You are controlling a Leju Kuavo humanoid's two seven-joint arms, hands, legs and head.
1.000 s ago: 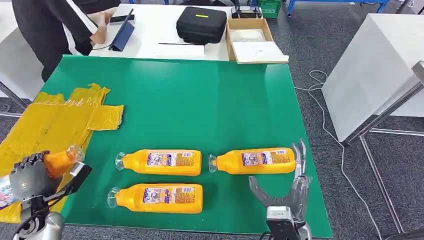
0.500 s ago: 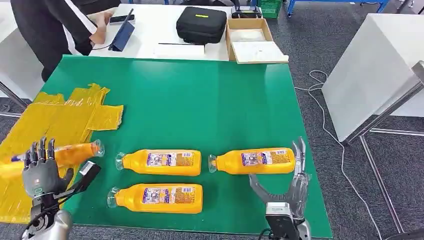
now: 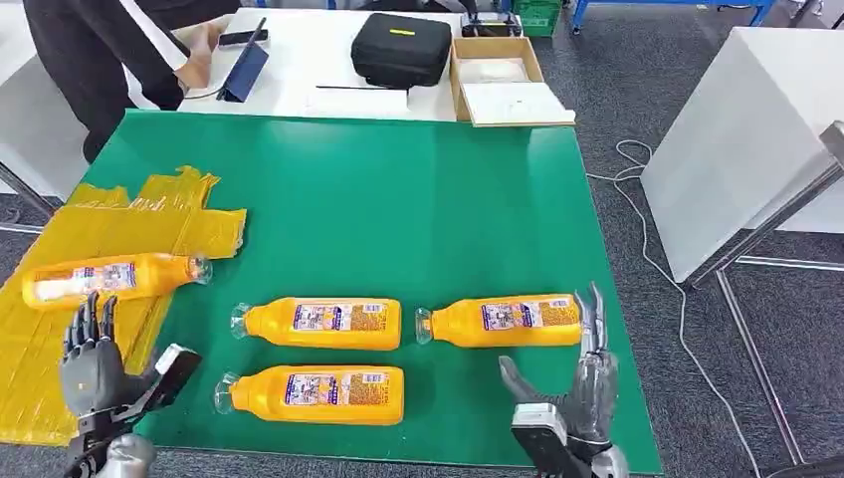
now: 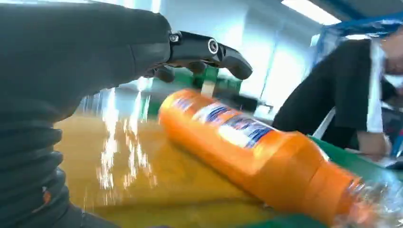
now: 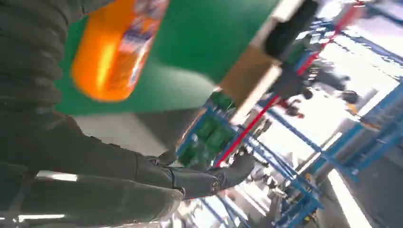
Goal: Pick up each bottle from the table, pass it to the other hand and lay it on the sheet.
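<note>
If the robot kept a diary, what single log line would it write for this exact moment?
left hand: open, beside sheet bottle | right hand: open by nearest bottle | orange plastic bottle: lying on yellow plastic sheet | green table: three orange bottles waiting

Bottle [image 3: 111, 278] on sheet [image 3: 95, 244], L hand [image 3: 92, 368] empty

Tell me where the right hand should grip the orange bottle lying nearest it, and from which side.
Grip the orange bottle around its labelled middle, probably from above. It lies on its side across the green table, its neck towards the other bottles and its base end beside the open right hand. The straight body there looks wide and even; the neck tapers. Coming down over it should avoid pushing it along the table.
</note>
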